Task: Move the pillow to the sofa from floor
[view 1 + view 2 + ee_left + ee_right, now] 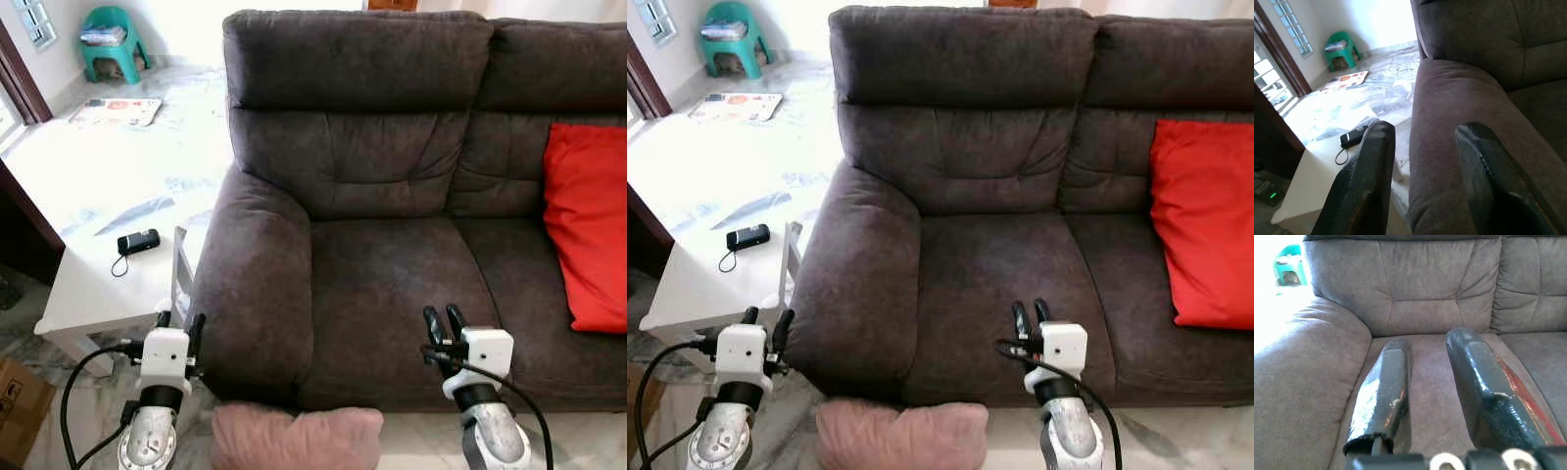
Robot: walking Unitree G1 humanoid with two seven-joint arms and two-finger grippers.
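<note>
Two claws are raised before the dark brown sofa, both empty, while the pink pillow lies on the floor tight against the foot of the sofa's front, below the seat cushion nearest the armrest. The left claw hovers just off the sofa's armrest, on its outer side, its fingers spread with a clear gap, as the left wrist view shows. The right claw hangs over the front edge of the seat cushion, its fingers parted a little and holding nothing. A red cushion leans against the sofa's backrest at the far end from the armrest, leaving the seat by the armrest bare. A white bench stands beside the armrest's outer side, carrying a small black device with a cord. Judging by this, the pick has not begun, and both claws sit well above the pillow. Doing it well likely means bending down, dropping both claws to either end of the pillow, and pinching the soft fabric from the sides rather than pressing it into the sofa base. The left arm should stay clear of the bench corner on the way down. The bare seat directly above is the natural place to set it.
</note>
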